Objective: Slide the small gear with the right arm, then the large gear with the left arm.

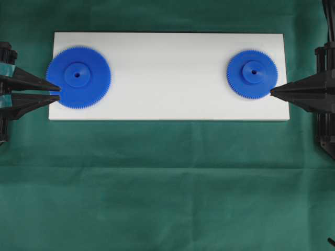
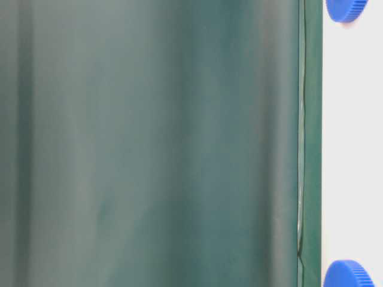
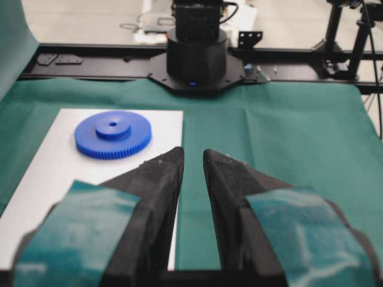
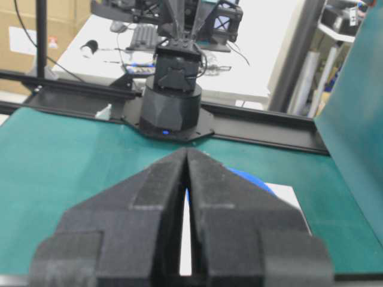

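Blue plastic marks both task pieces, and both lie far apart at opposite ends of the white board [image 1: 167, 78], so by my reading neither slide is finished. The small gear [image 1: 252, 73] sits just ahead of the right pincer [image 1: 272, 92], whose tip is high above the table; that pincer is pressed together to a single point, gripping nothing. No push is under way. The large gear [image 1: 78, 77] lies directly in front of the left pincer [image 1: 57, 92], whose fingers stand narrowly parted high above the table, nothing between them; its turn appears to come second.

From overhead both overlaps read clearly. At the right wrist, the closed pincer [image 4: 187, 156] covers most of the large gear [image 4: 254, 179], leaving a blue sliver beyond its tip. At the left wrist, the slim gap of the pincer [image 3: 192, 156] is plain, and a blue gear [image 3: 113, 133] lies well ahead on the board [image 3: 54, 179]. Table-level, two blue gear edges [image 2: 346, 9] [image 2: 348, 274] peek in
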`<action>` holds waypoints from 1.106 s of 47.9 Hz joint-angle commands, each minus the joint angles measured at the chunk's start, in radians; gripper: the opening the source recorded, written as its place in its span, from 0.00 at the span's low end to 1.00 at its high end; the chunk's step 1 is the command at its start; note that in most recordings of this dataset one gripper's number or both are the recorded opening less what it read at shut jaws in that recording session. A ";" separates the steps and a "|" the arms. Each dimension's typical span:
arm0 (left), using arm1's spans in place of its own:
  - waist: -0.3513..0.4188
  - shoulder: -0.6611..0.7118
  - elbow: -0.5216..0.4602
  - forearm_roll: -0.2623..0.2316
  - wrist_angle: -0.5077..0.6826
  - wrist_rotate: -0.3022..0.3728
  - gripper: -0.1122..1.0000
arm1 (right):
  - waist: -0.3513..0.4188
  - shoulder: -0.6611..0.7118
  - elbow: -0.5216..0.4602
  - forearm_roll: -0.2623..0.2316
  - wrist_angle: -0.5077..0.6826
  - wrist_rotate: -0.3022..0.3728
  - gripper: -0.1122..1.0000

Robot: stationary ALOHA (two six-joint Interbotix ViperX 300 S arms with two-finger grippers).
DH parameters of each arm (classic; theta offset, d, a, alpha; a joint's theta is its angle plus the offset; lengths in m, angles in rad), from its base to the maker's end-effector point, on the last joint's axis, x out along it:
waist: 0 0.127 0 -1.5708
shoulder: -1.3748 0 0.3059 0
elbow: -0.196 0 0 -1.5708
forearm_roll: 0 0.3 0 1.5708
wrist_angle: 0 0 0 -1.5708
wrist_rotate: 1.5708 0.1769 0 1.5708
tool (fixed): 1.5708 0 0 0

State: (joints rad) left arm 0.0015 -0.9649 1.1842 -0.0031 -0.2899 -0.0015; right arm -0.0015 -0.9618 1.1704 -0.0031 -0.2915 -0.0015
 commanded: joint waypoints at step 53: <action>0.120 -0.002 -0.021 -0.012 0.028 0.009 0.10 | -0.371 -0.023 0.028 0.000 0.133 0.083 0.55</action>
State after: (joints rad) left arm 0.1135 -0.9695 1.1842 -0.0123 -0.2608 0.0061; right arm -0.3682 -0.9863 1.2118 -0.0031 -0.1718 0.0767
